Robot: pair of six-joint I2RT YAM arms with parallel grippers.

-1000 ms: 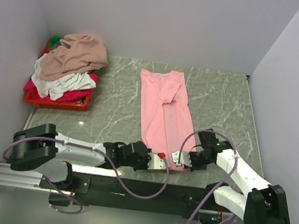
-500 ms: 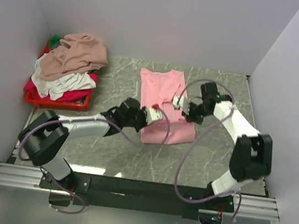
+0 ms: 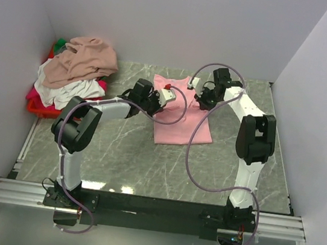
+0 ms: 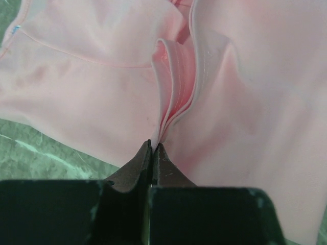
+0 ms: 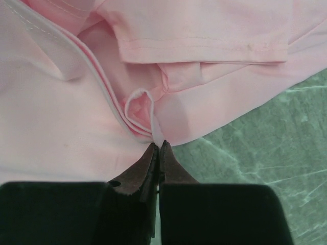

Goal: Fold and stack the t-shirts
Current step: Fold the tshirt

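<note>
My left hand: My left gripper (image 4: 155,147) is pinched tight on a bunched fold of the pink t-shirt (image 3: 181,120). The fold sits right at my fingertips, low in the middle of my left wrist view.
My right hand: My right gripper (image 5: 158,147) is pinched tight too. It grips a little curled edge of the same shirt, low in the middle of my right wrist view.
Where my hands are: In the top view both are near the top middle of the frame, over the middle of the pink shirt. They are close together, the left one on the left.
Pink shirt: It lies on the green stone table (image 3: 146,160), a bit above the middle of the top view. Where I hold it, the cloth is in layers, one on top of another.
Hem: A stitched hem (image 5: 204,51) runs across the top of my right wrist view.
Blue spot: A tiny blue spot (image 4: 17,28) shows on the shirt's edge, in the upper left corner of my left wrist view.
Other shirts: They make a heap in the upper left of the top view. The tan t-shirt (image 3: 86,57) is on top, the white t-shirt (image 3: 64,89) is under it, and the magenta t-shirt (image 3: 74,106) is lower down. The green t-shirt (image 3: 60,43) peeks out at the back.
Basket: The red basket (image 3: 61,112) holds the heap, next to the left wall.
Gap: The heap is well apart from the pink shirt.
</note>
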